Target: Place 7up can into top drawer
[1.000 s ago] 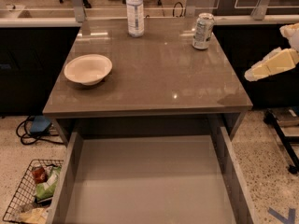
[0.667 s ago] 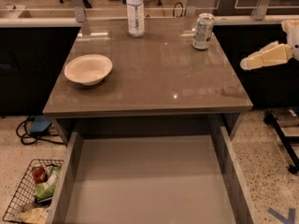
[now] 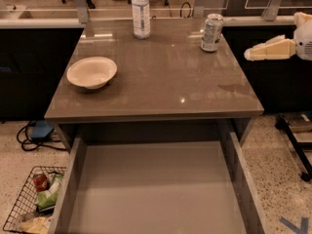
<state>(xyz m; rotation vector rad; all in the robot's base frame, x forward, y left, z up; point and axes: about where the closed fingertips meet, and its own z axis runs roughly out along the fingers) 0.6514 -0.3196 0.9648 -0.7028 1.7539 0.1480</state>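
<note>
Since the earlier frames, our gripper (image 3: 248,54) has risen and edged left along the right side of the table (image 3: 165,89); it now hangs off that edge, just right of the 7up can (image 3: 212,32) and apart from it. It is open. We see the can upright at the far right corner, its markings unreadable. The bottle (image 3: 141,13) bears a white label, also illegible. Nearer left sits a bowl (image 3: 91,72). The top drawer (image 3: 156,189) stands pulled out below.
</note>
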